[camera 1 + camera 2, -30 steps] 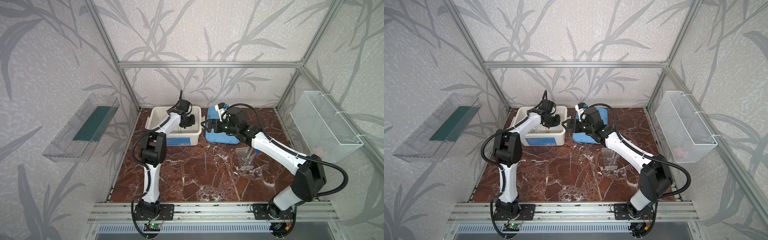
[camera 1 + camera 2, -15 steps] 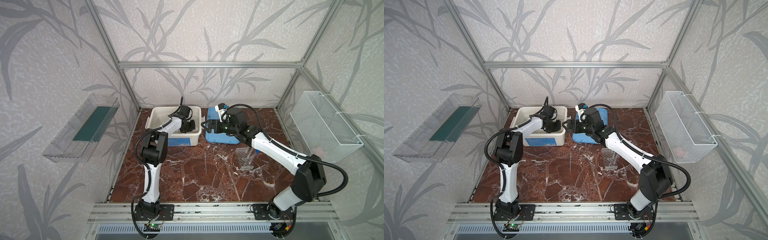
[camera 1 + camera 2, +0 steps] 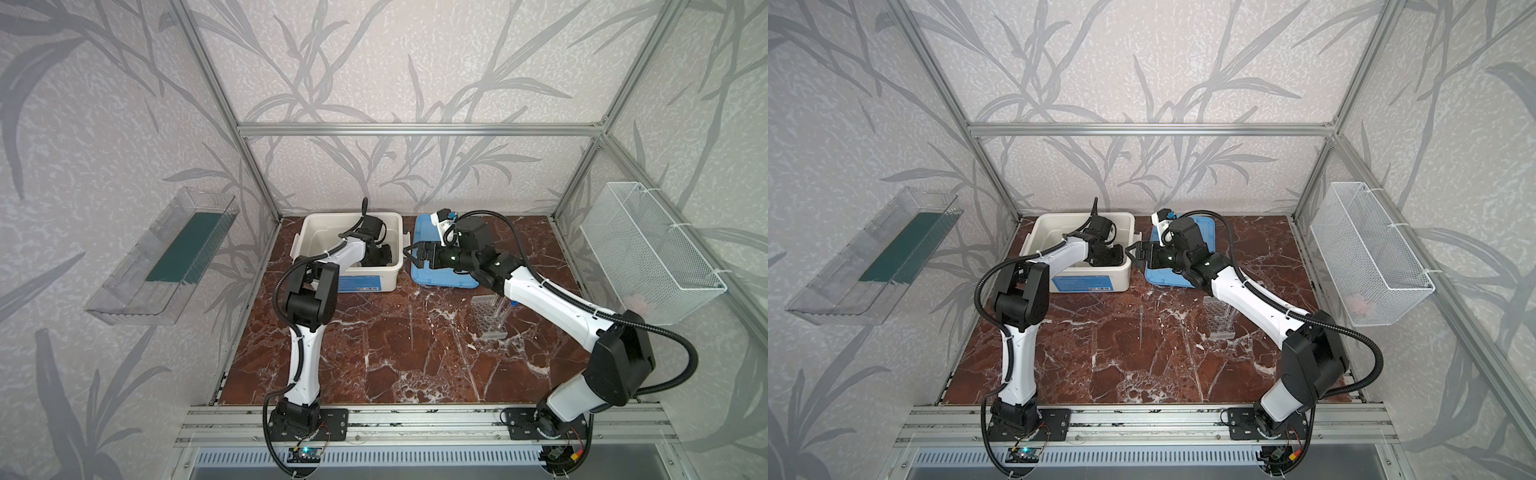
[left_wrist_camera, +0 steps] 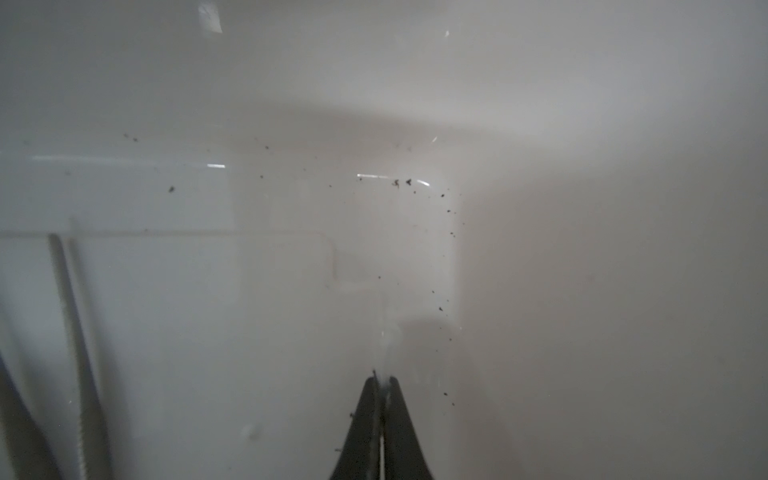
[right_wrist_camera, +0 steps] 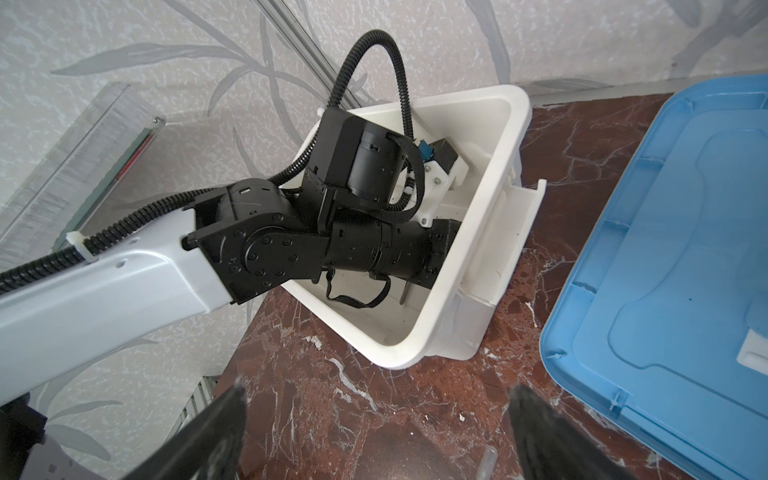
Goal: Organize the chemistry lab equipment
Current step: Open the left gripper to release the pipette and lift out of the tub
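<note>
My L tool [image 4: 382, 376] is pinched shut down in the white tub [image 3: 332, 216], can't tell if it nips anything, w/ a thin rod [image 4: 68, 332] flat just beside it, long way about same as tool points; R tool [image 3: 409, 255] open, empty, outside.

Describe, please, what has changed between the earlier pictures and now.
The left gripper, fingers shut, moved a little toward the near wall of the white tub, inside it. Nothing was visibly taken or let go. The right gripper stayed open between the tub and the blue lid; the clear rack did not move.
</note>
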{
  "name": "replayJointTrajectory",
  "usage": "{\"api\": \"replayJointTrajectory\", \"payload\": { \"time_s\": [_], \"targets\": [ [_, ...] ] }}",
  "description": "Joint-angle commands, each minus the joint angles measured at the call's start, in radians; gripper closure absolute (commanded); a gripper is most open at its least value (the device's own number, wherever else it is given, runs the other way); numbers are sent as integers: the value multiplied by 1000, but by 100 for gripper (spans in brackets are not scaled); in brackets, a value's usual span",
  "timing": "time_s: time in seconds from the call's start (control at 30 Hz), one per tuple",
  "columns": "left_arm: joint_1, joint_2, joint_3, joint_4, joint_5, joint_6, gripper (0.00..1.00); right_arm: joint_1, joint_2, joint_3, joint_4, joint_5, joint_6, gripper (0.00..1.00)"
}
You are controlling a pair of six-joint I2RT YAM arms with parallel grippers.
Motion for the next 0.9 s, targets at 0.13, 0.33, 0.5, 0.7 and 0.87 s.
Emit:
{"api": "replayJointTrajectory", "payload": {
  "time_s": [0.13,0.33,0.5,0.7,0.87],
  "targets": [
    [-20,-7,-11,-45,-49,13,85,0,-52,-22,24,9,-2,4],
    [-21,-37,4,-83,-59,26,78,0,-66,-27,18,18,-7,4],
    [-23,-111,15,-130,-102,36,64,1,-79,-28,13,21,-11,4],
    [-22,-244,7,-145,-132,32,51,0,-102,-33,8,9,-5,4],
    [-23,-366,4,-187,-151,17,19,-7,-173,-45,-39,32,-8,1]
  ]
}}
